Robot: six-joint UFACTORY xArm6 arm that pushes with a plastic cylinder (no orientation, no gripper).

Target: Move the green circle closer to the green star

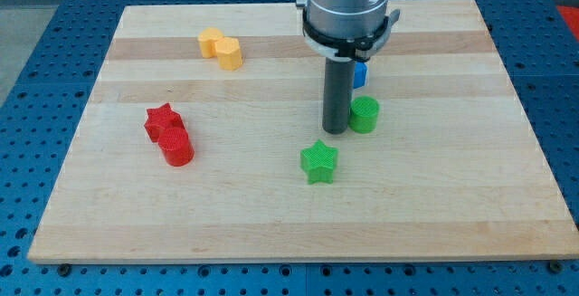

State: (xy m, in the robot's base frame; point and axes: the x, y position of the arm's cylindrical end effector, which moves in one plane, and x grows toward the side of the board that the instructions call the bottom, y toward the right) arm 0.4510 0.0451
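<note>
My tip (336, 131), a plain rod grasping nothing, stands just left of the green circle (365, 114); the green star (318, 161) lies near, toward the view's bottom.

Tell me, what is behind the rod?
Behind the rod a blue block shows only partly; its shape is hidden. My tip sits just left of the green circle, above the green star.

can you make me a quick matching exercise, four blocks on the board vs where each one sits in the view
Blocks:
1. green circle
2. green star
3. blue block
4. red star

Places:
A. view's left, touching the red cylinder
B. mostly hidden behind the rod
C. just right of my tip
D. below my tip, toward the view's bottom

Pairs: 1-C, 2-D, 3-B, 4-A
</note>
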